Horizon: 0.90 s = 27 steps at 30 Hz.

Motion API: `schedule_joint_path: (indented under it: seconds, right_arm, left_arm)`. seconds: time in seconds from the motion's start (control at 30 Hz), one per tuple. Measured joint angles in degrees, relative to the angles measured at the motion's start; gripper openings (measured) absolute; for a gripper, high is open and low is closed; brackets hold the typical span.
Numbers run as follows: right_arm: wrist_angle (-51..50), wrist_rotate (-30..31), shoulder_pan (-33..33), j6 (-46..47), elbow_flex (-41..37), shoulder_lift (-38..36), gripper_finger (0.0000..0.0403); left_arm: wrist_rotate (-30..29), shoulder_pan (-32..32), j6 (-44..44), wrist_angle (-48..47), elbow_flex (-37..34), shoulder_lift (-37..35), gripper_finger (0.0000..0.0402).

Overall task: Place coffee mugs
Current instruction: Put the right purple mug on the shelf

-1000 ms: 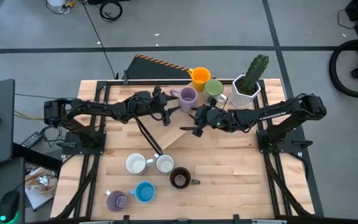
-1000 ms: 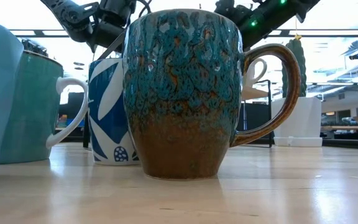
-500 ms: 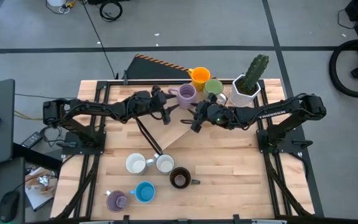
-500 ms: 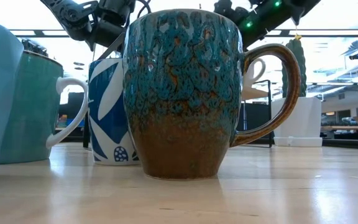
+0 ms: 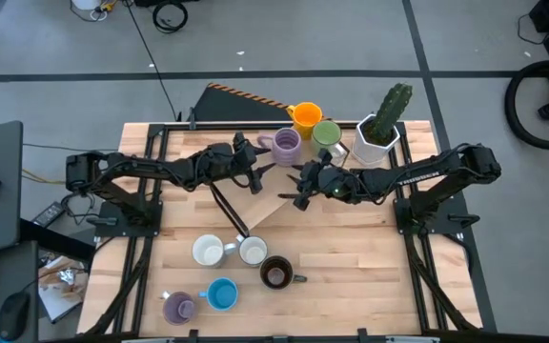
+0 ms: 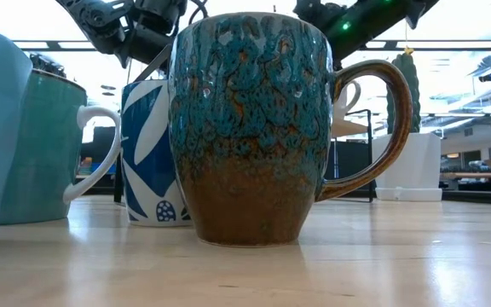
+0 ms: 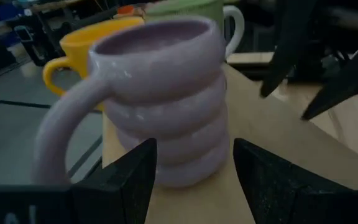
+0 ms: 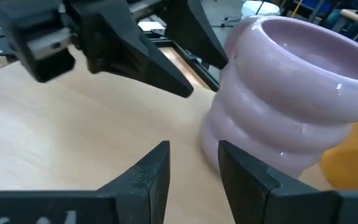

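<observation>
A ribbed purple mug [image 5: 287,146] stands on its base near the table's far edge, beside an orange mug [image 5: 307,117] and a green mug [image 5: 328,135]. My left gripper [image 5: 257,178] is open, just left and nearward of the purple mug [image 7: 166,106], with its fingers short of the mug's base. My right gripper [image 5: 301,185] is open too, just nearward of the same mug [image 8: 291,99]. Near the front edge stand two white mugs [image 5: 208,252] [image 5: 253,251], a dark brown mug [image 5: 275,273], a blue mug [image 5: 221,293] and a second purple mug [image 5: 179,307].
A white angular pot with a cactus [image 5: 379,131] stands right of the green mug. A pale wedge-shaped board [image 5: 279,205] lies mid-table under the grippers. In the low view the dark brown mug [image 6: 254,128] fills the foreground. Bare wood stretches along the table's right half [image 5: 370,257].
My right gripper has edged slightly toward the far edge and come back near the purple mug. The mugs have stayed where they were.
</observation>
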Motion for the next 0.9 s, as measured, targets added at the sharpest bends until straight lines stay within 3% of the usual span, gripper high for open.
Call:
schedule_joint_path:
  seconds: [0.27, 0.43, 0.77, 0.9]
  right_arm:
    - [-6.4, 10.7, 8.3, 0.6, 1.7, 0.0, 0.0142]
    - [-14.6, 12.1, 11.9, 2.7, 5.1, 0.0, 0.0142]
    - [-34.0, 13.3, 15.1, 9.5, 12.3, -0.1, 0.0142]
    - [-37.4, 13.3, 15.9, 12.1, 13.6, -0.1, 0.0142]
  left_arm:
    - [0.1, -0.9, -3.2, -10.8, 0.0, -6.3, 0.0219]
    - [0.0, 1.4, -6.1, -15.3, 0.0, -9.7, 0.0219]
    - [1.8, 6.3, -3.1, -11.1, 0.0, -9.2, 0.0219]
    - [1.1, 6.8, -1.2, -7.9, 0.0, -9.2, 0.0219]
